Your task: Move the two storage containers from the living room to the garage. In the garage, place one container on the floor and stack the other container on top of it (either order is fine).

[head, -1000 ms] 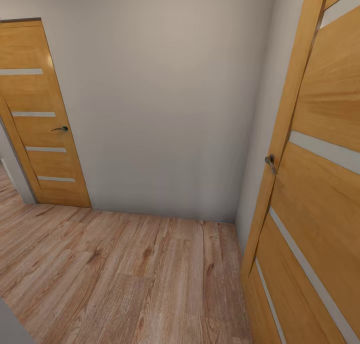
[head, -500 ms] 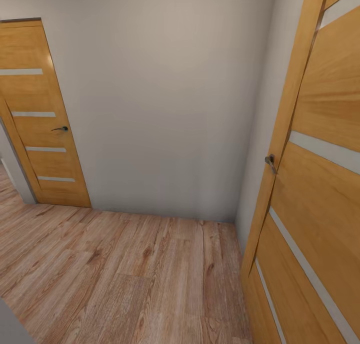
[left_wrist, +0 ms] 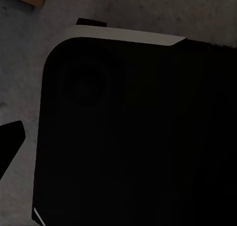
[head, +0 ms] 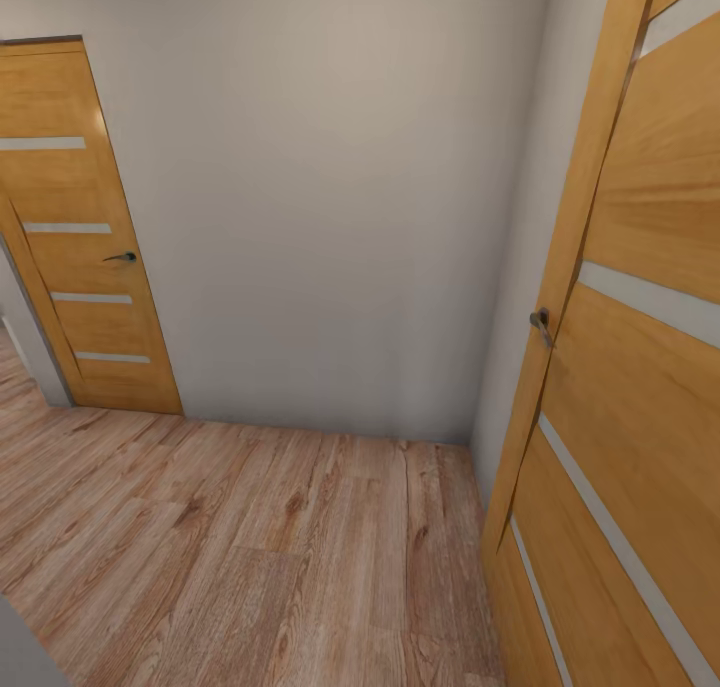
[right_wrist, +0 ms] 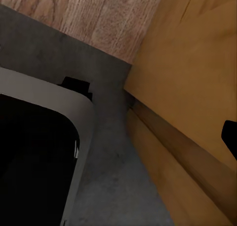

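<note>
oak-veneer doors (head: 640, 387), wood-plank floor (head: 250, 557), matte wall (head: 320, 217); end effector states unclear.

Both arms hang low beside the robot's own base

In the left wrist view a single dark left fingertip (left_wrist: 11, 137) pokes in at the frame's edge, its partner out of frame, so how the jaws stand cannot be told; straight ahead of it, along the fingers' line, lies the black, round-cornered base (left_wrist: 128, 137) with its pale grey rim. In the right wrist view a dark right fingertip (right_wrist: 230, 133) likewise juts in at the edge, jaw spacing unreadable, with the same grey-rimmed base (right_wrist: 84, 137) ahead and off to the side away from that fingertip
</note>
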You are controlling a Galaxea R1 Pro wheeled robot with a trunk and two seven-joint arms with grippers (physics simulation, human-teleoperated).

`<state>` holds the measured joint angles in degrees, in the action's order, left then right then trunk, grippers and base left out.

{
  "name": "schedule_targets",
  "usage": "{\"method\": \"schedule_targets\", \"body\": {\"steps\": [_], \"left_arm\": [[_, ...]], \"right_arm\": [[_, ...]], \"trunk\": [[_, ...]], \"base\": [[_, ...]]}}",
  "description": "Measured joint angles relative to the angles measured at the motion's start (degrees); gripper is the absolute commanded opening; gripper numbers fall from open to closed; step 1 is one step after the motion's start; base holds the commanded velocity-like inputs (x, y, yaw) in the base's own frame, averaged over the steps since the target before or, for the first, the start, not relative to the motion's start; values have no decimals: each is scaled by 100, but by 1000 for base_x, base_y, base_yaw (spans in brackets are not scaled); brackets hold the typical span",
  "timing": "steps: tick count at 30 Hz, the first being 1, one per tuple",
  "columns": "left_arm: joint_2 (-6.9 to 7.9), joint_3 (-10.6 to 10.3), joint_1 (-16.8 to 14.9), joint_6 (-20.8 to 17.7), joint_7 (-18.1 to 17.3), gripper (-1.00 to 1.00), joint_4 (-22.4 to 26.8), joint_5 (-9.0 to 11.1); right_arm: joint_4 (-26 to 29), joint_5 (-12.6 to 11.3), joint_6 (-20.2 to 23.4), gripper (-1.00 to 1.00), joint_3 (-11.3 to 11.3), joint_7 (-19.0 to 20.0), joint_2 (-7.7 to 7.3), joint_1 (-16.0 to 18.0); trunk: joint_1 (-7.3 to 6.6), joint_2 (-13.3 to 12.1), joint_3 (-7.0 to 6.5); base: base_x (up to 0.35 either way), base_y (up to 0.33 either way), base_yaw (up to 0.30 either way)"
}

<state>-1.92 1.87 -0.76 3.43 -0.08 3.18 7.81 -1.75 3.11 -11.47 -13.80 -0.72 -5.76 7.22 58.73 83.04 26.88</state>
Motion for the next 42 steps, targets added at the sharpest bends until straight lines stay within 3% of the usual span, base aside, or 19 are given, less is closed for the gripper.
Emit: {"method": "schedule_targets", "body": {"steps": [20,42], "left_arm": [[0,-16,0,-9,40,100,-5,18],[0,-16,0,-9,40,100,-5,18]], "right_arm": [[15,101,-17,100,-28,-6,33,0],[16,32,-9,100,-6,-8,79,0]], "trunk": [[-3,1,0],[-3,0,0]], "base": [[258,0,0],[321,0,0]]}}
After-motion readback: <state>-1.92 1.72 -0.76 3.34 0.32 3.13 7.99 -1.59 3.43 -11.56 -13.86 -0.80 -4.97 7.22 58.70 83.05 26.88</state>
